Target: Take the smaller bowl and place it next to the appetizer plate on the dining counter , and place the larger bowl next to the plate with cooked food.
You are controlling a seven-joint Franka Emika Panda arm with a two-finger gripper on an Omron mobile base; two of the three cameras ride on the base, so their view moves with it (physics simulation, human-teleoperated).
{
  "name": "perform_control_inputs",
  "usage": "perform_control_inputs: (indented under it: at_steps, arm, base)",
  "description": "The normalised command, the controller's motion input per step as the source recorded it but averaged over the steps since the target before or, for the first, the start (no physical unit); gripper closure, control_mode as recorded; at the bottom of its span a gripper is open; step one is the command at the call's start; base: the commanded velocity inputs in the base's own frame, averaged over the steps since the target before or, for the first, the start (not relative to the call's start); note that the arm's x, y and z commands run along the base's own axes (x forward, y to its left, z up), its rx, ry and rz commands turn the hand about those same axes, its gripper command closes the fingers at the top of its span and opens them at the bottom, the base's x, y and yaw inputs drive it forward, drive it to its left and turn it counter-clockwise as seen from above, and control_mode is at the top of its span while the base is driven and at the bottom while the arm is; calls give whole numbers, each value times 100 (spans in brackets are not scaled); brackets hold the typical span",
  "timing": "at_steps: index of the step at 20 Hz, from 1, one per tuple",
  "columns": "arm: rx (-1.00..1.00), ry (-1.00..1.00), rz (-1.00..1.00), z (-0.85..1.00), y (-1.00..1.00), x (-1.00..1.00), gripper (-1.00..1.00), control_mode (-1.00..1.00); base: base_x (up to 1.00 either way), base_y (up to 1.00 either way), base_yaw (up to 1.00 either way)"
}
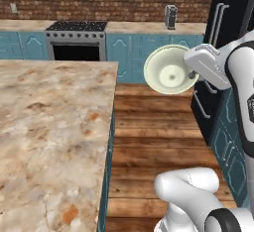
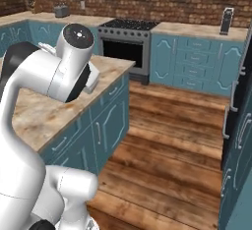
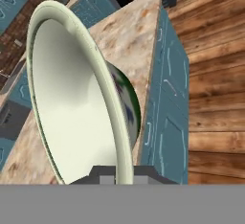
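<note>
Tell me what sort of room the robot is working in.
A home kitchen, rendered. A black-topped stove with an oven sits among teal cabinets under a brick wall, and a marbled stone island counter stands on the wooden floor.

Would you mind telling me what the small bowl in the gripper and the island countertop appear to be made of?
The smaller bowl looks like glazed ceramic: smooth pale cream-green inside with a soft sheen, dark green foot in the hand view. The dining counter top looks like polished stone, probably marble or granite, by its beige-orange mottled veining. Being rendered, neither is certain.
</note>
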Motion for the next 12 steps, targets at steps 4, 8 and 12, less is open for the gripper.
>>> perform_control_inputs:
  at_steps: [4,8,12]
  arm:
    - [0,0,0,0,0,0,100,100]
    - [0,0,0,0,0,0,100,100]
    - [0,0,0,0,0,0,100,100]
  base:
    - [-100,0,-3]
    - [-100,0,-3]
    - [-100,0,-3]
